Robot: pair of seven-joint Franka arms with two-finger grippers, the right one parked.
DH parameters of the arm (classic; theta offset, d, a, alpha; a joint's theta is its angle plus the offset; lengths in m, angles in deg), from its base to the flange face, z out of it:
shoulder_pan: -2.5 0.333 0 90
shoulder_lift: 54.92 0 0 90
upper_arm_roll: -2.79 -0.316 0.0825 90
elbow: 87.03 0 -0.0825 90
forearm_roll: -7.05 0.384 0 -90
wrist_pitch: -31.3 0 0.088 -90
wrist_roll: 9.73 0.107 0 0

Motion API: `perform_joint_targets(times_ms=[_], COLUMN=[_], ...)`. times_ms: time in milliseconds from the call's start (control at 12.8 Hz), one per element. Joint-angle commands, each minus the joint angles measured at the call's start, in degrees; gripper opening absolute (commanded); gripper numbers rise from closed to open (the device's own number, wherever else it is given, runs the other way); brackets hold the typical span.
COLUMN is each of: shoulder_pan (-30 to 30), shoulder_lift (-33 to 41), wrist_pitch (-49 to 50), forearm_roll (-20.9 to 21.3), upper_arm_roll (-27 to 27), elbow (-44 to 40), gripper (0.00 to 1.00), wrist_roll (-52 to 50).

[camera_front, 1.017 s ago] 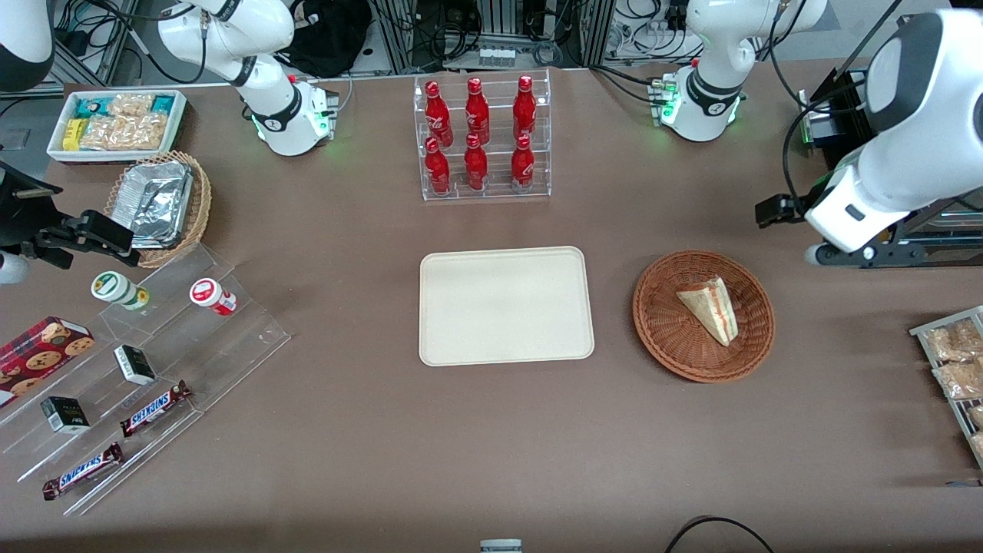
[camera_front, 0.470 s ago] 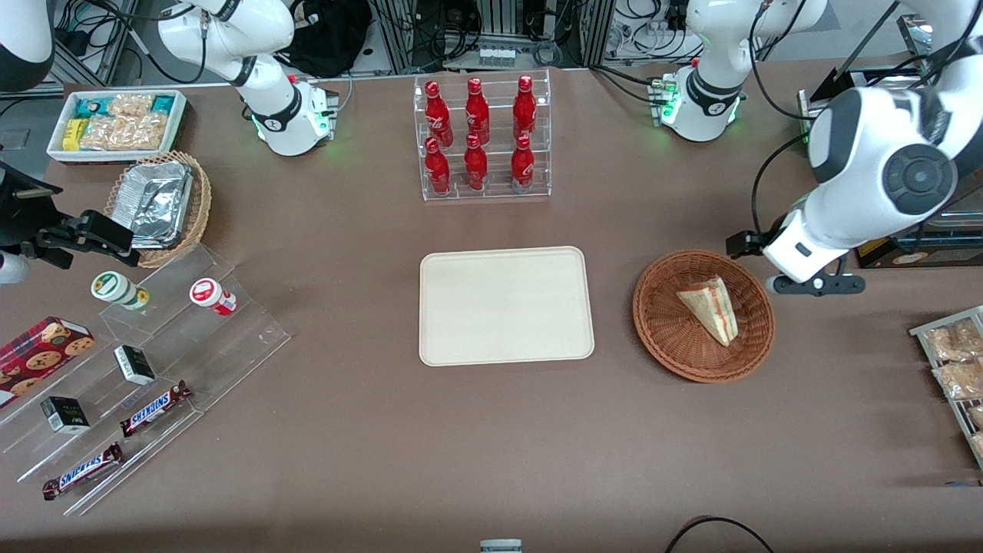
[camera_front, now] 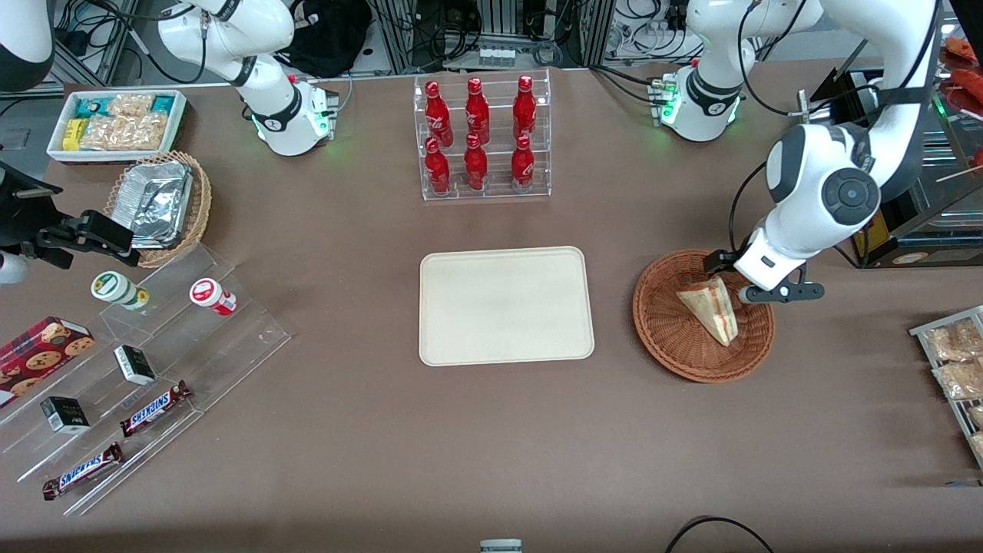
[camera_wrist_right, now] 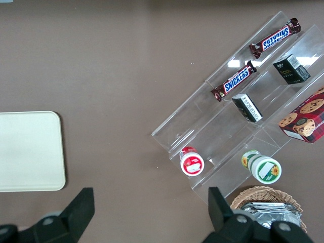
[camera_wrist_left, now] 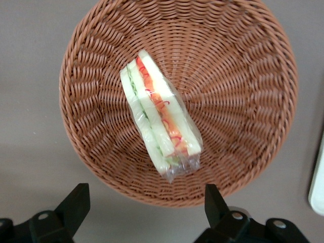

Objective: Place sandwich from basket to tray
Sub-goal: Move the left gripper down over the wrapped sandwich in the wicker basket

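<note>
The sandwich (camera_front: 710, 307), a clear-wrapped wedge with red and green filling, lies in the round reddish-brown basket (camera_front: 676, 346). The working arm's gripper (camera_front: 751, 278) hovers above the basket's rim, on the edge toward the working arm's end and beside the sandwich's wide end. In the wrist view the sandwich (camera_wrist_left: 159, 116) rests in the middle of the basket (camera_wrist_left: 243, 101), and the gripper (camera_wrist_left: 146, 202) is open, its black fingers (camera_wrist_left: 76, 202) spread wide over the rim with nothing between them. The cream tray (camera_front: 507, 305) lies flat beside the basket, toward the parked arm's end.
A clear rack of red bottles (camera_front: 480, 138) stands farther from the front camera than the tray. A wire rack of snack packs (camera_front: 956, 369) sits at the working arm's end. Clear stepped shelves with candy bars (camera_front: 138, 369), a tan basket with foil containers (camera_front: 157, 203) and a white bin (camera_front: 115, 123) lie at the parked arm's end.
The working arm has swung in from the table's end and come down, bringing its gripper over the basket's rim. The sandwich, basket and tray have not moved.
</note>
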Motion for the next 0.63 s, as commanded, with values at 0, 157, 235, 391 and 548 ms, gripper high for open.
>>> perform_joint_targets(times_ms=[0, 157, 235, 391, 548], shoulder_pan=[-0.2, -1.1, -1.3, -1.4, -1.4], shoulder_lift=[-1.4, -2.4, -3.1, -4.5, -5.4], wrist_pitch=[-3.2, -5.4, -6.2, -9.0, -10.3], forearm_roll=[-0.2, -0.1, -0.1, -0.1, -0.2], upper_arm_roll=[0.4, 0.6, 0.6, 0.6, 0.6], elbow=[0.3, 0.4, 0.4, 0.4, 0.2], gripper=[1.00, 1.00, 1.00, 1.00, 1.00], wrist_roll=[-10.1, -19.0, -23.1, -30.7, -35.9])
